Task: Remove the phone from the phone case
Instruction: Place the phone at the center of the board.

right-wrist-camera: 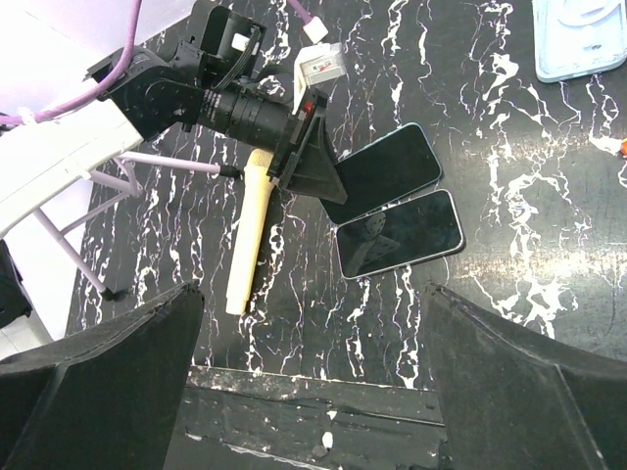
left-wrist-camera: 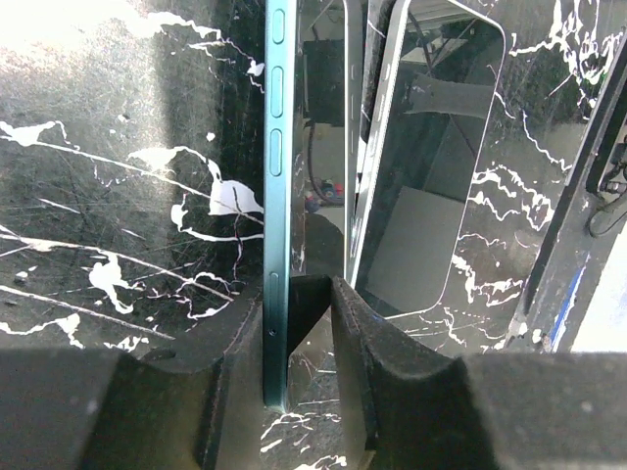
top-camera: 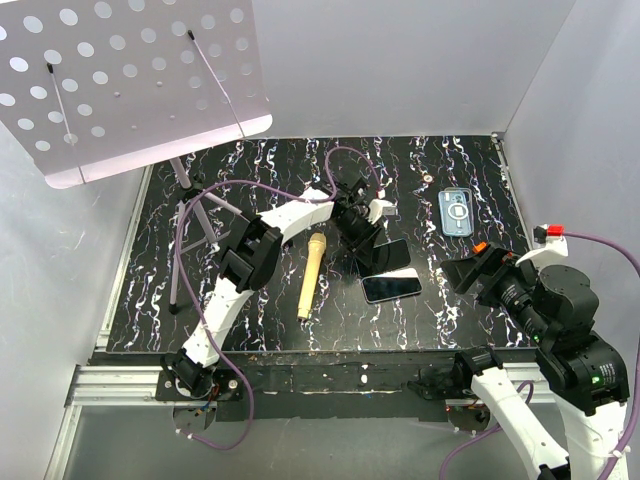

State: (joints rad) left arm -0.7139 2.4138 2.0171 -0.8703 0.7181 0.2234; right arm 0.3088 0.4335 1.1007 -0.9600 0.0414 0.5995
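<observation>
Left fingers: clamped on phone edge. Right fingers: spread wide, empty. Other phone: flat on table. Looks out already; only release left.

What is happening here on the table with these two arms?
The left gripper is shut on the edge of a phone and holds it tilted near the middle of the table. A second phone lies flat right beside it. A phone case lies apart, further back on the right. The right gripper is open, holds nothing and hangs off to the right.
</observation>
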